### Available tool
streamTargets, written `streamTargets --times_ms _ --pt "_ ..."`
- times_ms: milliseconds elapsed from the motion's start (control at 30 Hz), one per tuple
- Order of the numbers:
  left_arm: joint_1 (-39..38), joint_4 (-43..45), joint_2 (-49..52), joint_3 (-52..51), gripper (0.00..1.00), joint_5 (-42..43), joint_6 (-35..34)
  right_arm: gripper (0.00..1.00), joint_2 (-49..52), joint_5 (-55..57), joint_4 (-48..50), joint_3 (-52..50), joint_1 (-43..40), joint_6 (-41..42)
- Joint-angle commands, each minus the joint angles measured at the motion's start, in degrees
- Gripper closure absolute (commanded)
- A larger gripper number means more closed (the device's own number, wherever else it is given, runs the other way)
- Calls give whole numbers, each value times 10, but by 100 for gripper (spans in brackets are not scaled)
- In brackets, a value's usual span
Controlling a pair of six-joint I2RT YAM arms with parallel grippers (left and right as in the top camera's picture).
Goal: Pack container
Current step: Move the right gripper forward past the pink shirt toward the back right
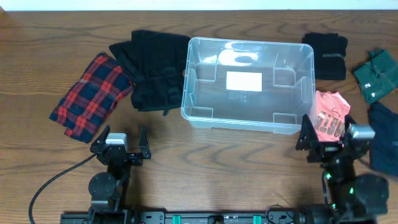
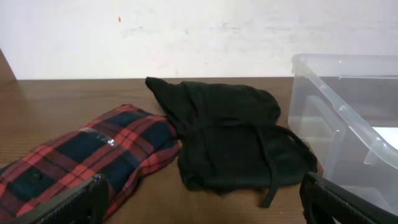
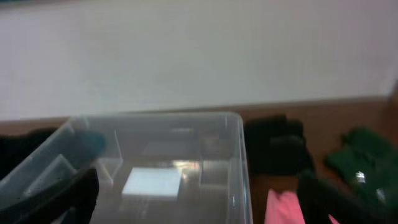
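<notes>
The container (image 1: 247,126) sits mid-table, slightly far of centre, with only a white label on its base, so packing has not begun. Both pincers are spread wide and grasp nothing: the left pincer (image 1: 122,142) is near the front edge by the plaid cloth (image 1: 92,95), and the right pincer (image 1: 324,138) is at the near end of the pink cloth (image 1: 329,115). The main risk is probably a shallow pinch. Each cloth is loosely folded, so taking only the top layer would let it unfurl and drape over the rim. The black garment (image 1: 155,70) lies against the container's left wall with a strap trailing. Dragging instead of lifting it could shove the light bin or snag the strap. The pink cloth is just beside the right near corner, so a careless descent may knock that wall. The black cloth (image 1: 326,55) and green cloth (image 1: 376,74) lie far right, a long reach past the bin. If both arms enter at once, they could clash.
</notes>
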Motion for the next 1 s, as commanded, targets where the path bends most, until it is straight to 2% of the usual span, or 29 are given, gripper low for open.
streamTargets --times_ms 0,167,333,533,667,800,833,967 --pt "-2 -8 1 -16 2 2 -5 1 91 9 -59 93 3 27" --pt "-2 -9 1 -16 2 2 -5 1 234 5 -225 270 3 26" --pt "-2 -8 1 -16 2 2 -5 1 346 -45 -380 442 3 27" --pt "-2 -8 1 -16 2 2 -5 1 373 -59 -442 489 3 20" --pt "-2 -8 1 -16 2 2 -5 58 372 -59 -487 489 3 31" --pt "-2 -8 1 -16 2 2 -5 96 372 -59 -543 489 3 74" --pt "-2 -8 1 -16 2 2 -5 99 372 -59 -557 489 3 82" --pt "-2 -9 1 -16 2 2 -5 99 372 -59 -605 484 3 111"
